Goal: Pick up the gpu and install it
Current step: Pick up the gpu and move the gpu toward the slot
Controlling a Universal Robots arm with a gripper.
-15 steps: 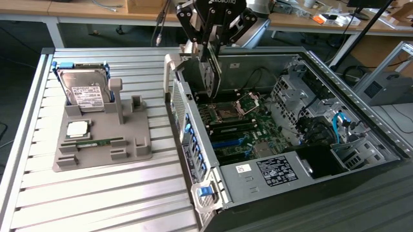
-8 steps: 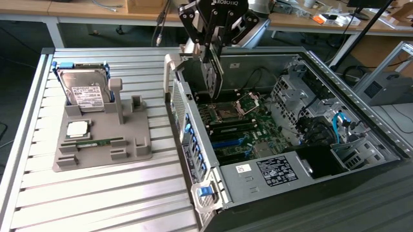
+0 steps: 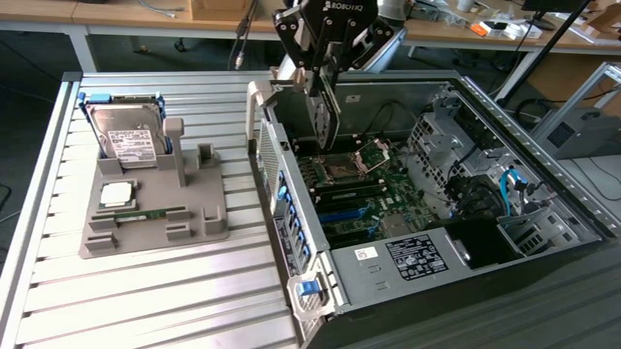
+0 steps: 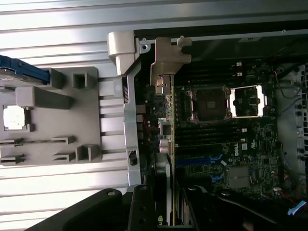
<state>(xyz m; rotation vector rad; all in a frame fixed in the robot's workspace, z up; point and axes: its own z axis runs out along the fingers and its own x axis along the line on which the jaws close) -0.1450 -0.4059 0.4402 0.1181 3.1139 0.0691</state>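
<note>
Above the open case (image 3: 275, 156), the jaws are clenched on the gpu (image 3: 326, 123), which hangs on edge over the motherboard (image 3: 364, 193), close to the rear wall. The pickup is done. The card does not look seated in a slot yet.

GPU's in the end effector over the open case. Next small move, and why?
Probably ease it down slowly toward the blue slots: the end effector grips the gpu upright above the motherboard, not yet seated.
</note>
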